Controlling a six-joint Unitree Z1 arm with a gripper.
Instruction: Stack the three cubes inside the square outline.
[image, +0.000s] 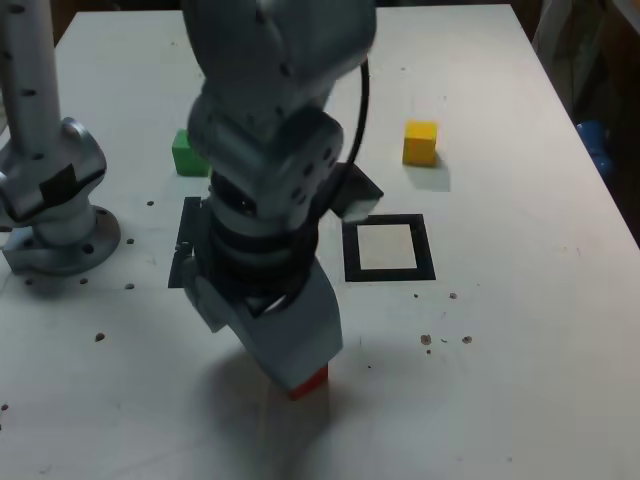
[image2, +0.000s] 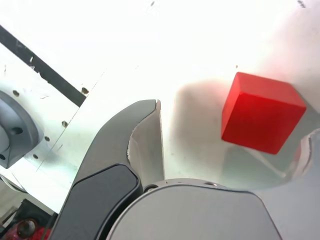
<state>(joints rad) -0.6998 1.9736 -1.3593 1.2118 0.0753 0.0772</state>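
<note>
On white table (image: 520, 330), pincer (image2: 230, 135) gapes wide around red cube (image2: 261, 119).

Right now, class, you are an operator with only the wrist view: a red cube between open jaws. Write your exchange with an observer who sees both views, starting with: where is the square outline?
Observer: The outline lies beyond the red cube, toward the exterior view's right.
Operator: Is anything in it?
Observer: No, its white centre is bare.
Operator: Where are the other cubes?
Observer: The yellow cube sits behind the outline, apart from it. The green cube is at the exterior view's left, partly hidden by the arm.
</note>
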